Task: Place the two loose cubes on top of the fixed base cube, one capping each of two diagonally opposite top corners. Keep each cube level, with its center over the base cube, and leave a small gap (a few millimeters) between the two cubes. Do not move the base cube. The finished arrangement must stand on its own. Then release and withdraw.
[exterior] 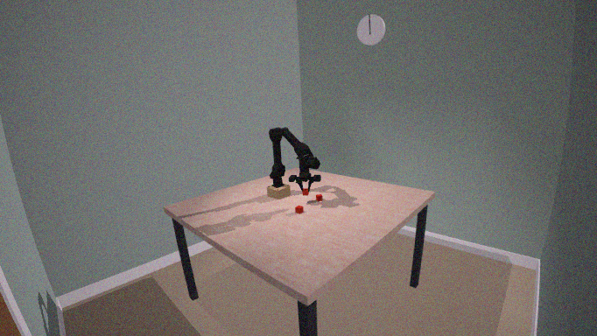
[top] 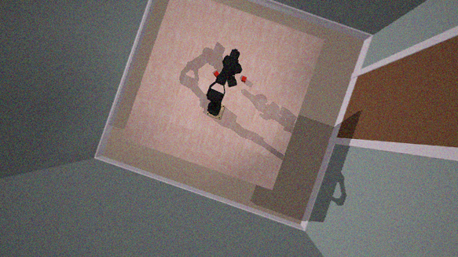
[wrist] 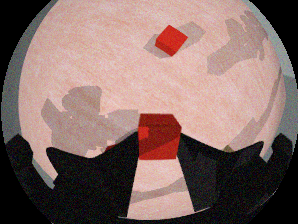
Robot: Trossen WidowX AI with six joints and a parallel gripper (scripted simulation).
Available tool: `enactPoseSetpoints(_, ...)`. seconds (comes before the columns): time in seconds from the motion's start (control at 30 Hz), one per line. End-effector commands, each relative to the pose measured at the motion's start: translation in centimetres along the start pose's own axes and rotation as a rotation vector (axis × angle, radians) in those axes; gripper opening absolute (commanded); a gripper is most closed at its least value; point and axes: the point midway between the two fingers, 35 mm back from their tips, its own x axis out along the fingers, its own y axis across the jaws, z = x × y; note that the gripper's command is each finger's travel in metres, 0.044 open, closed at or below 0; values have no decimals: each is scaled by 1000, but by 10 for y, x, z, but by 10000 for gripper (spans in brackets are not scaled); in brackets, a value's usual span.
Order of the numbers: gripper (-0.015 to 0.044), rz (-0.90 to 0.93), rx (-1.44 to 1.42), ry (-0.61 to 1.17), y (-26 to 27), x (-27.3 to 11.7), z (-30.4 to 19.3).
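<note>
My gripper (exterior: 305,190) (wrist: 157,136) is shut on a red cube (exterior: 305,192) (wrist: 158,146) and holds it above the table. In the top view, the arm hides the held cube and the fingers. A second red cube (top: 243,78) (exterior: 299,209) (wrist: 171,40) sits on the table, away from the gripper. A third red cube (top: 216,73) (exterior: 319,198) sits on the table at the other side of the arm; in the wrist view, only a sliver shows past the left finger. The three look alike; I cannot tell which standing cube is the fixed base.
The arm stands on a wooden block (top: 220,113) (exterior: 278,192) on the pinkish table (top: 181,130) (exterior: 271,245). Shadows of the arm fall across the table on both sides. A wall clock (exterior: 371,30) hangs far behind.
</note>
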Motion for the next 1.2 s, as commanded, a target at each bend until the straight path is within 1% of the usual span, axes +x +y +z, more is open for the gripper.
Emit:
enactPoseSetpoints(0.0,105,2,3,-7,1,-11,1)
enactPoseSetpoints(0.5,105,-11,4,-5,-4,-41,-3)
enactPoseSetpoints(1.17,105,-8,210,-2,37,-15,-37)
